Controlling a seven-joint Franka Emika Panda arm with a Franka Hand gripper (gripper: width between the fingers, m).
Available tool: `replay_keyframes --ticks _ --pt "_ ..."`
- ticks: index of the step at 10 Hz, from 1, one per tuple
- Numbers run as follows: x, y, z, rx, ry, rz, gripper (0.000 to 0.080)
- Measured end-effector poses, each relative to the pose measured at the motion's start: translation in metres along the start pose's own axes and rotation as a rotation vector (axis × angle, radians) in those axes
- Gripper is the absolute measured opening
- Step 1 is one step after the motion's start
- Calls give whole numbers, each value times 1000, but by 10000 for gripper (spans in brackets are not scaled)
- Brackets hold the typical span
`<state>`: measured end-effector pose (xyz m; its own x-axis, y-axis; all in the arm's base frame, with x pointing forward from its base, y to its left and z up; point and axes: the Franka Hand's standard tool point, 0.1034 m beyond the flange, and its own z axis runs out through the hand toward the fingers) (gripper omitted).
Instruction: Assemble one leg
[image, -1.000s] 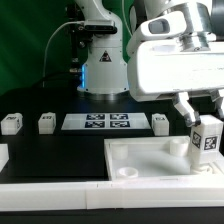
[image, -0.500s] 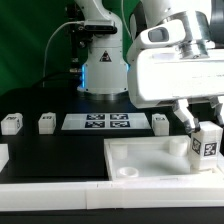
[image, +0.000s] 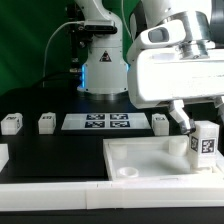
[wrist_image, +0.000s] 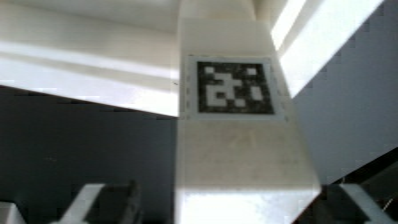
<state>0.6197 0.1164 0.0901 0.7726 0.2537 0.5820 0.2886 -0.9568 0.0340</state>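
Over the far corner of the tray, at the exterior view's right, the gripper was starting to release the leg, upright between its fingers.

The leg looks like smooth white plastic with a faint grain, and its tag is a flat, matt black-and-white print. The large tray part is the same white plastic, smooth with a soft sheen. The table is matt black. The marker board is thin, white and matt. The arm casing is glossy white plastic.
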Motion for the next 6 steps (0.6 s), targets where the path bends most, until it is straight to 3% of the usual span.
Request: replay_keyframes --ticks 1,2,6 --pt "0 0 0 0 -1 0 585" --pt "0 0 0 0 -1 0 629" --pt "4 2 -5 0 -9 -2 649"
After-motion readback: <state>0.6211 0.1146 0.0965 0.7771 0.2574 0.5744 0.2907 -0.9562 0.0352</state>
